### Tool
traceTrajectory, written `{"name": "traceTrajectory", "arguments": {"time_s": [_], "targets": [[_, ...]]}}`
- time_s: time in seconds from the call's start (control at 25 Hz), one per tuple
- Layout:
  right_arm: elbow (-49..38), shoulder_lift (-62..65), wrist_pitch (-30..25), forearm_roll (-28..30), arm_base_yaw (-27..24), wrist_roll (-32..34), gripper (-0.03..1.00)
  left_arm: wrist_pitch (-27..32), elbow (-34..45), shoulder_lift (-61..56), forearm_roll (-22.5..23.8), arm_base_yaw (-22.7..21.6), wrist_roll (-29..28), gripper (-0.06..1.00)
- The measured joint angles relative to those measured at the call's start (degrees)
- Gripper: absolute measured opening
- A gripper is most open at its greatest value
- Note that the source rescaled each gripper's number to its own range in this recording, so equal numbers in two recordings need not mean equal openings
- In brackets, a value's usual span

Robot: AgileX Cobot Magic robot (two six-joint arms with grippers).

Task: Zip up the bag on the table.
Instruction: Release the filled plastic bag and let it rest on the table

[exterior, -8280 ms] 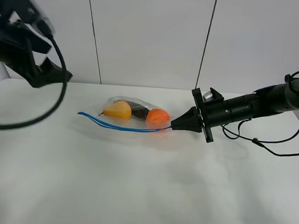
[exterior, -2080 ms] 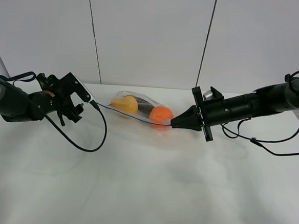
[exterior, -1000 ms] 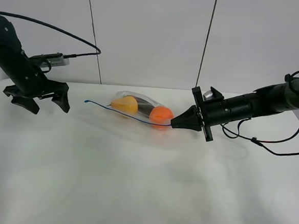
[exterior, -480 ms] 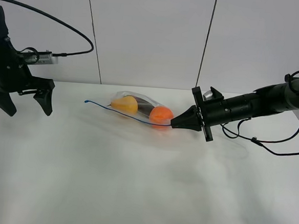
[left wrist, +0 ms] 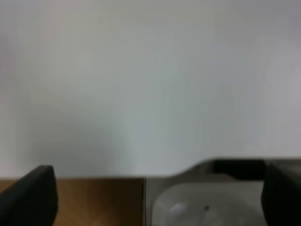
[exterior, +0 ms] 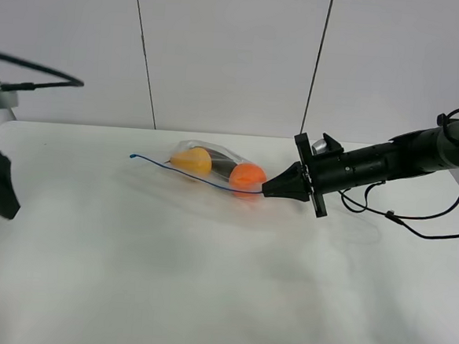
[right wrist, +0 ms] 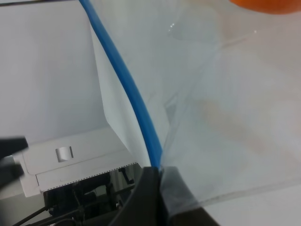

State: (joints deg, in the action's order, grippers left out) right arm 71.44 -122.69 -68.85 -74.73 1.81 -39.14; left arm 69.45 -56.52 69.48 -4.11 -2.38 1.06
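The bag [exterior: 214, 167] is a clear, thin plastic zip bag lying on its side toward the far middle of the white table [exterior: 205, 296]. Inside it sit a yellow pear [exterior: 192, 161], a dark item [exterior: 220, 168] and an orange [exterior: 247, 176] in a row. Its blue seal strip [exterior: 186, 174] runs along the near edge as one thin line, its left end curling free above the tabletop.

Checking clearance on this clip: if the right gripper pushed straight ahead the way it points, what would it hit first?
The right gripper is shut on the blue seal strip at the bag corner. Straight ahead, it would likely press into the bag and meet the orange first, though depth is uncertain.
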Motion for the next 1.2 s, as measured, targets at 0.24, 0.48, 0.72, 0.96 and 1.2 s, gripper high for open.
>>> {"name": "traceTrajectory", "arguments": {"time_s": [0.24, 0.48, 0.72, 0.96, 1.2], "targets": [[0.0, 0.0, 0.0, 0.0, 0.0, 0.0, 0.0, -1.9, 15.8, -21.0, 0.0, 0.0, 0.0, 1.0], [0.0, 0.0, 0.0, 0.0, 0.0, 0.0, 0.0, -7.1, 27.0, -40.0, 0.1, 0.0, 0.0, 1.0], [0.0, 0.0, 0.0, 0.1, 0.0, 0.0, 0.0, -8.1, 27.9, -53.6, 0.7, 0.0, 0.0, 1.0], [0.0, 0.0, 0.0, 0.9, 0.0, 0.0, 0.01, -8.1, 27.9, -64.5, 0.9, 0.0, 0.0, 1.0], [0.0, 0.1, -0.1, 2.1, 0.0, 0.4, 0.56, -8.1, 27.9, -69.7, 0.9, 0.0, 0.0, 1.0]]}}
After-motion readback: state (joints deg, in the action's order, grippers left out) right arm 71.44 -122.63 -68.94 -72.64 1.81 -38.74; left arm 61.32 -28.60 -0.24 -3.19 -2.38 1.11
